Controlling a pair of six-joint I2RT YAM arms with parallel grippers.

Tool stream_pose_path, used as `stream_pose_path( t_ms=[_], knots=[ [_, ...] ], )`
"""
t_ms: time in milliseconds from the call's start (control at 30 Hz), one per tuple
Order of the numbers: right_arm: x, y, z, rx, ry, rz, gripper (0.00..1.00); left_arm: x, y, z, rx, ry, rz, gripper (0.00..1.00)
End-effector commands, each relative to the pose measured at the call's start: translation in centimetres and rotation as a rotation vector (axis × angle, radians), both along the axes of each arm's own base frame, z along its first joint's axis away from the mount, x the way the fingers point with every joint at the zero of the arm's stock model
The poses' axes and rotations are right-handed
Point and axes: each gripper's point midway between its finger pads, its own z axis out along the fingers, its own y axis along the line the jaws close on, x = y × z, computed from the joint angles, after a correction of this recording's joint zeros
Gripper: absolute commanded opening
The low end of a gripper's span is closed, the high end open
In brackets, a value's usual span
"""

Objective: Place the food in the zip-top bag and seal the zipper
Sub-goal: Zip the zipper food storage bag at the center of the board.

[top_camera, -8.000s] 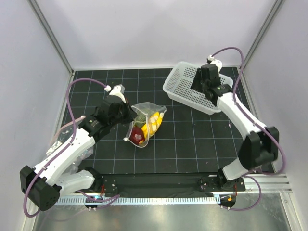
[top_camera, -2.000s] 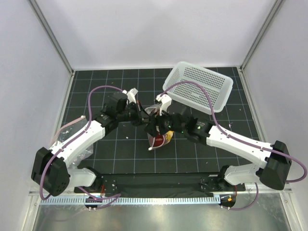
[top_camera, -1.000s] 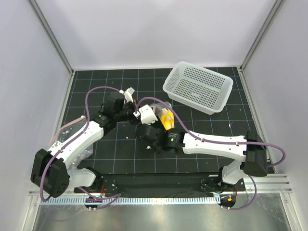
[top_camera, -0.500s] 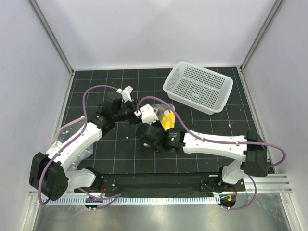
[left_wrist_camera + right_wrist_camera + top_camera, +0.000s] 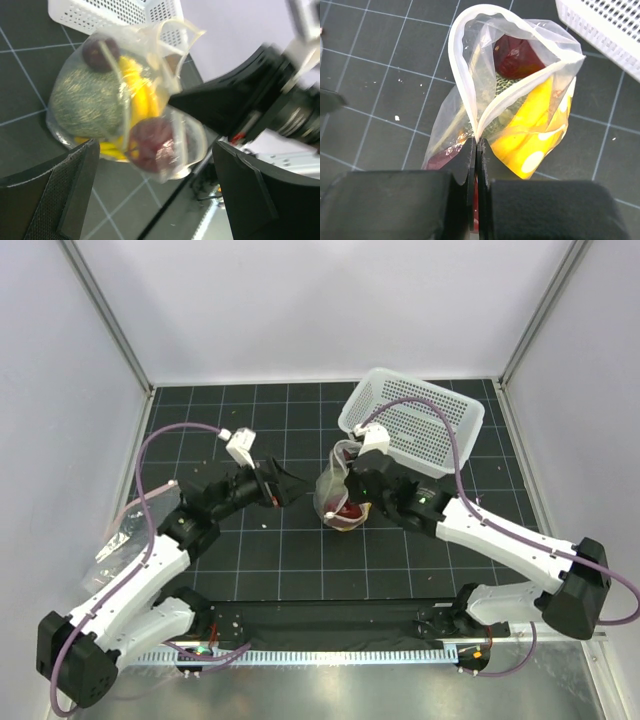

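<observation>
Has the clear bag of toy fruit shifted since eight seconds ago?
Yes. The zip-top bag now sits farther right on the gridded table, nearer the white basket, its mouth edge pinched by the right gripper.

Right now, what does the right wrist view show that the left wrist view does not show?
Only the right wrist view: the right hand shut on the zipper at one end, with the mouth beyond it gaping open. Only the left wrist view: the left hand open, clear of the zip-top bag, and the melon seen broadside. Both: the bag, the banana, dark-red fruits and the white basket.
</observation>
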Motion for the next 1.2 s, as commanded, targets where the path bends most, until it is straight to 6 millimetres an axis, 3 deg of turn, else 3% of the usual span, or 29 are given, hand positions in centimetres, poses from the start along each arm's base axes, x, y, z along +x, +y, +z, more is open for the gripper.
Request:
stream_pose_path(
  t_ms=[0, 33, 67, 100, 167, 333, 533, 700, 833, 1033, 1067, 1167],
  knots=[
    [-0.1, 0.9, 2.1, 0.179, 0.02, 0.032, 0.01, 1.4, 0.3, 1.4, -0.05, -0.272, 0.043, 0.97],
    [0.1, 0.5, 2.0, 0.195, 0.031, 0.025, 0.01, 1.1, 0.5, -0.4, -0.044, -0.283, 0.049, 0.96],
    [0.2, 0.2, 2.3, 0.21, 0.027, 0.02, 0.01, 0.9, 0.6, 1.3, -0.087, -0.391, 0.051, 0.96],
    [0.3, 0.1, 2.3, 0.217, 0.032, 0.018, 0.01, 0.6, 0.7, 0.0, -0.06, -0.43, 0.045, 0.95],
    [0.4, -0.4, 2.4, 0.251, 0.047, 0.01, 0.01, -0.6, 0.0, 0.9, -0.07, -0.555, -0.01, 0.94],
    [0.6, -0.4, 2.3, 0.331, 0.077, 0.001, 0.01, -3.7, -4.0, -1.1, 0.081, -0.785, -0.214, 0.87],
    [0.5, 0.0, 2.2, 0.355, 0.095, 0.013, 0.01, -5.7, -5.4, -1.4, 0.164, -0.969, -0.308, 0.79],
    [0.3, 0.3, 2.2, 0.366, 0.101, 0.028, 0.01, -5.0, -5.9, -2.3, 0.233, -0.981, -0.289, 0.73],
    [0.2, 0.3, 2.3, 0.368, 0.101, 0.029, 0.01, -4.5, -6.0, -2.7, 0.256, -0.97, -0.287, 0.59],
    [0.2, 0.2, 2.4, 0.371, 0.096, 0.025, 0.01, -3.5, -6.5, -4.1, 0.3, -0.923, -0.287, 0.55],
    [0.2, 0.2, 2.3, 0.369, 0.096, 0.023, 0.01, -3.6, -6.8, -4.0, 0.295, -0.926, -0.302, 0.51],
    [0.2, 0.0, 2.5, 0.372, 0.09, 0.02, 0.01, -3.1, -7.2, -4.6, 0.325, -0.892, -0.318, 0.23]
  ],
)
